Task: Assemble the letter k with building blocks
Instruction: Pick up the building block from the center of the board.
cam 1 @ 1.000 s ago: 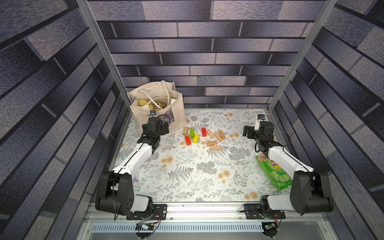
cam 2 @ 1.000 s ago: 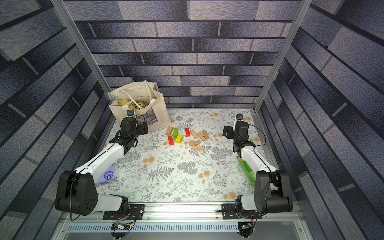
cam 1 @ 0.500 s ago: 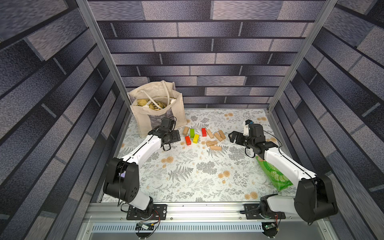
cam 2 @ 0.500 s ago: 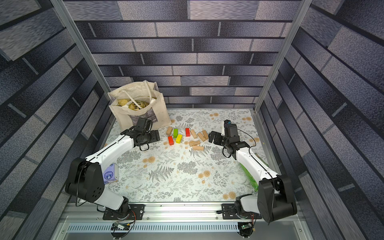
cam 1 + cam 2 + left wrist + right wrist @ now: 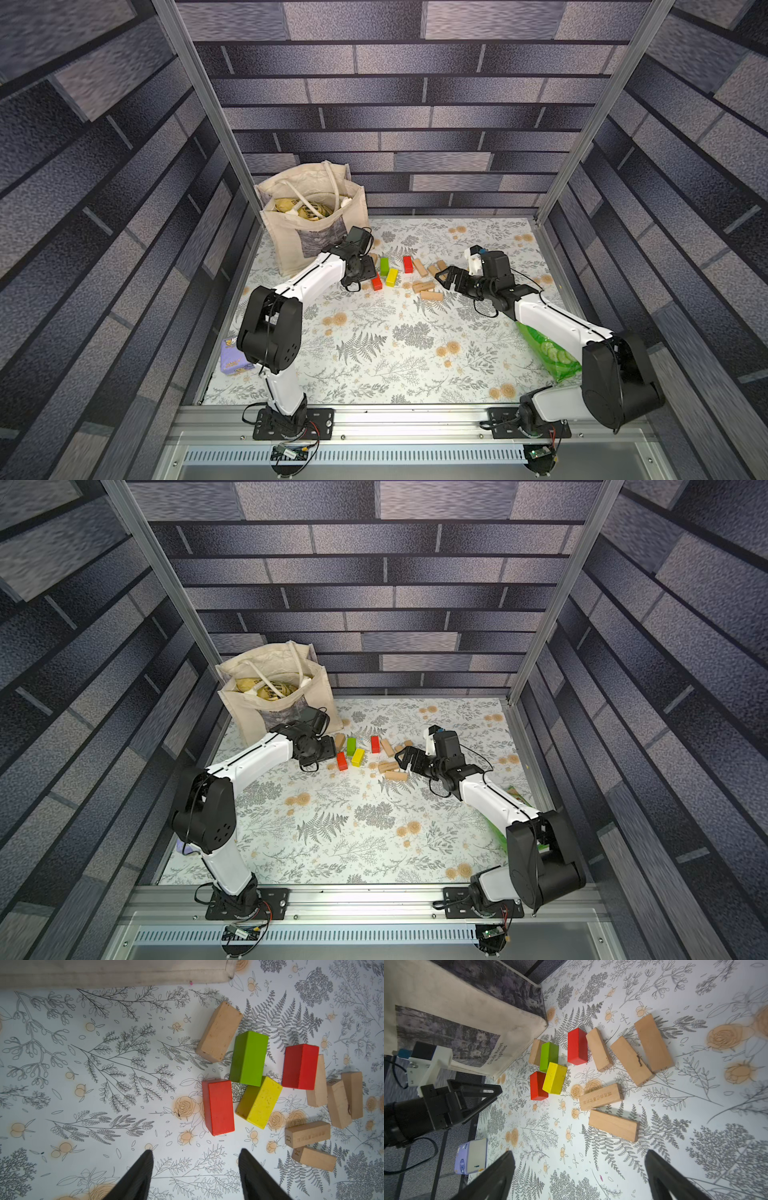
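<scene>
A: Both top views?
B: Cluster of building blocks (image 5: pixel 391 277) toward the far side of the table (image 5: pixel 374 353), between left gripper (image 5: pixel 371 269) and right gripper (image 5: pixel 445 279). Just beside both, touching neither.
A: Left wrist?
B: Jaws partly apart, nothing between. Nearer red block (image 5: pixel 219 1106) just ahead of the gap, green block (image 5: pixel 248 1058) and yellow block (image 5: pixel 259 1102) just past it.
A: Right wrist?
B: Jaws spread wide, empty. Plain block (image 5: pixel 613 1125) lying flat just ahead of the gap. Coloured ones further off, near the tote bag (image 5: pixel 446 1012).
</scene>
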### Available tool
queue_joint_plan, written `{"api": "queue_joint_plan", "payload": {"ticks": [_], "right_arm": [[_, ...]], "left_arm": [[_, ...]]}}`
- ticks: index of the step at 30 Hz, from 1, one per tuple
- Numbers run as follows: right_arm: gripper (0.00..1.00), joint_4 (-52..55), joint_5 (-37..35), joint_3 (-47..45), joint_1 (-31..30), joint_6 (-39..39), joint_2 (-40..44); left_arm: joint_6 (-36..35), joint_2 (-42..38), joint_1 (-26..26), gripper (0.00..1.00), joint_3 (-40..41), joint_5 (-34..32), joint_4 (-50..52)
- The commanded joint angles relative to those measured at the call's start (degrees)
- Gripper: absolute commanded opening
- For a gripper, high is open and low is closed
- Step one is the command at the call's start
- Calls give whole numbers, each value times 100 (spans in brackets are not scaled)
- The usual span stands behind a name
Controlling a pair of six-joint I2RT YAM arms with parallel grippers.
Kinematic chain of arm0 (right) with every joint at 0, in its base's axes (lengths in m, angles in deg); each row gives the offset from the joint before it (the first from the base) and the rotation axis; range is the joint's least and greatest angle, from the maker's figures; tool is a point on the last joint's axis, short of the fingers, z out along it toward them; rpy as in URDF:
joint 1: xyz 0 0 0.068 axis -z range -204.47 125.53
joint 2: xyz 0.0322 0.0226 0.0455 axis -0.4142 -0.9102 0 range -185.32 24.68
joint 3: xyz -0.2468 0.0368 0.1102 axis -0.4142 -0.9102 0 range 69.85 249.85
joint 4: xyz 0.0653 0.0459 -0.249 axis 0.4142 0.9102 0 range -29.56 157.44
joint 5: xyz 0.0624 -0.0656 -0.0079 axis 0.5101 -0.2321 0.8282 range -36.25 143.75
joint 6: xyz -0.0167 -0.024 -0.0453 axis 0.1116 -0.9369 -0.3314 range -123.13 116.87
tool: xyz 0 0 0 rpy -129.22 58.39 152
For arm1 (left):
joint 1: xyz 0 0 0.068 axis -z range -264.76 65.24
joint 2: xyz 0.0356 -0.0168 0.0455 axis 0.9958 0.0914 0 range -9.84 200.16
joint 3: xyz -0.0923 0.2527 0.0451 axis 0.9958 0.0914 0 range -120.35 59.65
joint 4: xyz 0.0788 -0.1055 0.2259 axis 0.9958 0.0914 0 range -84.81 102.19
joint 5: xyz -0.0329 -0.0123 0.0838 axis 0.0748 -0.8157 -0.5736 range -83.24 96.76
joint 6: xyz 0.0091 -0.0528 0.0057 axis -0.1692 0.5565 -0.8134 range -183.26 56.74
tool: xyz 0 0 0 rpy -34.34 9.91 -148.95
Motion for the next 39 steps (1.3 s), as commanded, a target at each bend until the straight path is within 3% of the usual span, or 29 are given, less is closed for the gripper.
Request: {"api": "queue_joint_plan", "payload": {"ticks": [1,14,28,39], "right_arm": [[100,-201,437,152,-133,102,-90],[100,-377,808,-5,-263,88,60],[100,-430,941,-63,-271,15,145],[100,-1087,879,-653,-446,654,155]], "left_arm": [[228,234,83,64,-298,-63,236],[334,1137,250,61,-1137,32,529],[376,1515,268,56,-1345,-12,614],[335,1782,269,52,-1561,-17,761]]}}
